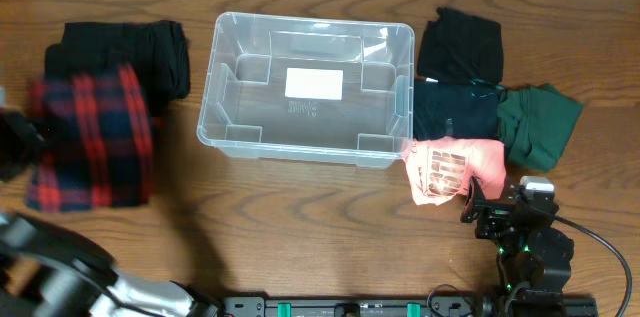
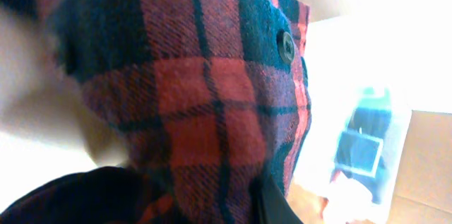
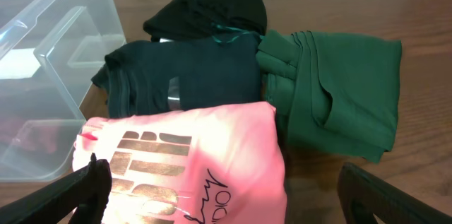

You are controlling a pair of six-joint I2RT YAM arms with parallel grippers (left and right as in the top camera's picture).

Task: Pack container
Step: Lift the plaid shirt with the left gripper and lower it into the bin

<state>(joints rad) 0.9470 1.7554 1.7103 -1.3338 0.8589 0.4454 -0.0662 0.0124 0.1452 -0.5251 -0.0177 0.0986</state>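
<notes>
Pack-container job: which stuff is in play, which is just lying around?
Job: container; likely load: plaid shirt in left claw, black pile, pink shirt, dark shirt, green garment, black top.
Lying about: cable.

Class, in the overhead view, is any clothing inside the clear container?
No, the container holds only its white label; the pink shirt and plaid shirt are outside it.

The container (image 1: 215,97) sits mid-table, a shirt (image 1: 90,142) to its left, folded clothes (image 1: 455,112) right
</notes>
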